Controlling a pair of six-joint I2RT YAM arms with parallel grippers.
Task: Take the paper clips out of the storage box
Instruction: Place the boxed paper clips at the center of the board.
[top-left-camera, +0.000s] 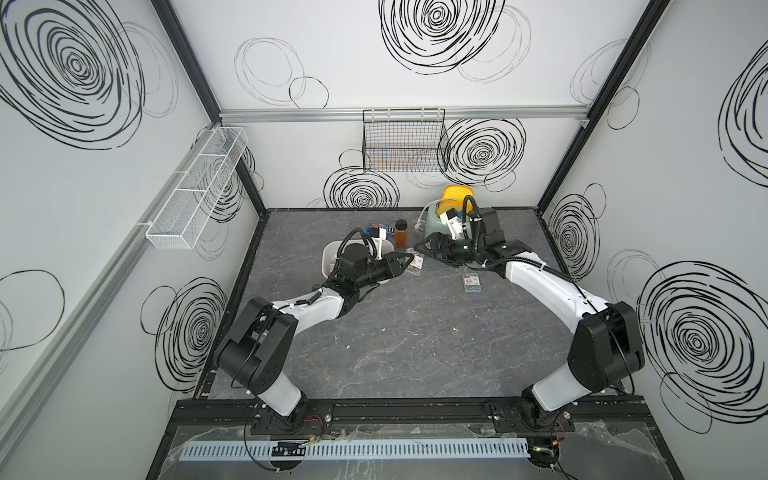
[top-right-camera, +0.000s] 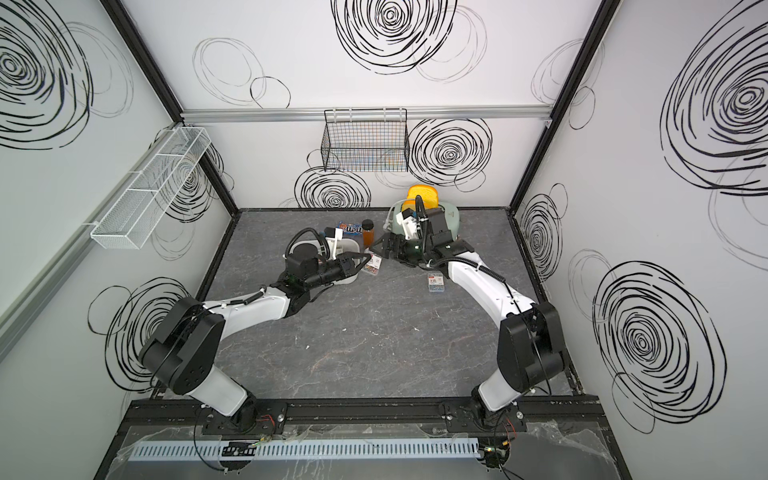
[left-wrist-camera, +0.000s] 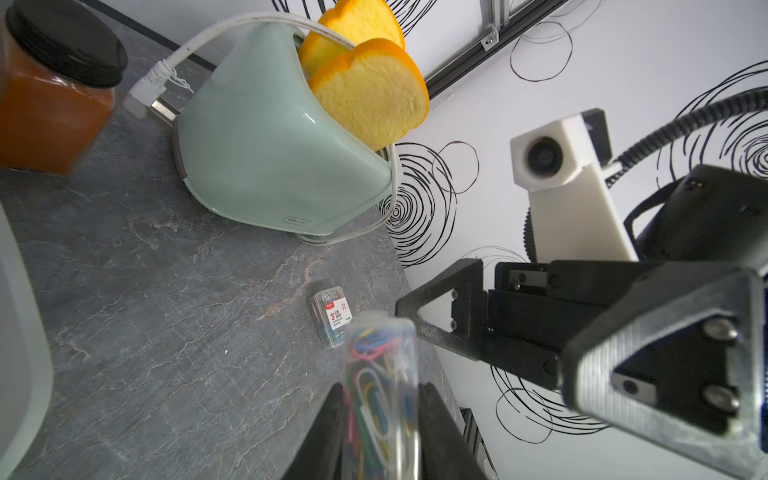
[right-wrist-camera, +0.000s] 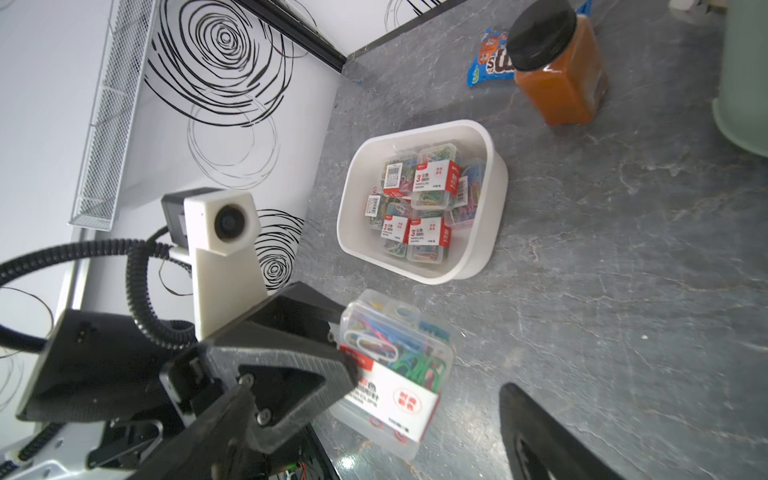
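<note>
The left hand (top-left-camera: 409, 265) is clamped across the flat faces of one paper clip case (right-wrist-camera: 395, 365), held clear of the tabletop (top-left-camera: 415, 353). Facing it, the right hand (top-left-camera: 426, 247) gapes empty. Behind the left hand, the storage box (right-wrist-camera: 496, 208) holds more cases (right-wrist-camera: 432, 195). These look light, rigid and slick, so the free end probably suits a firm pinch.

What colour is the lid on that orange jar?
Black; the jar lid shows best in the right wrist view.
</note>
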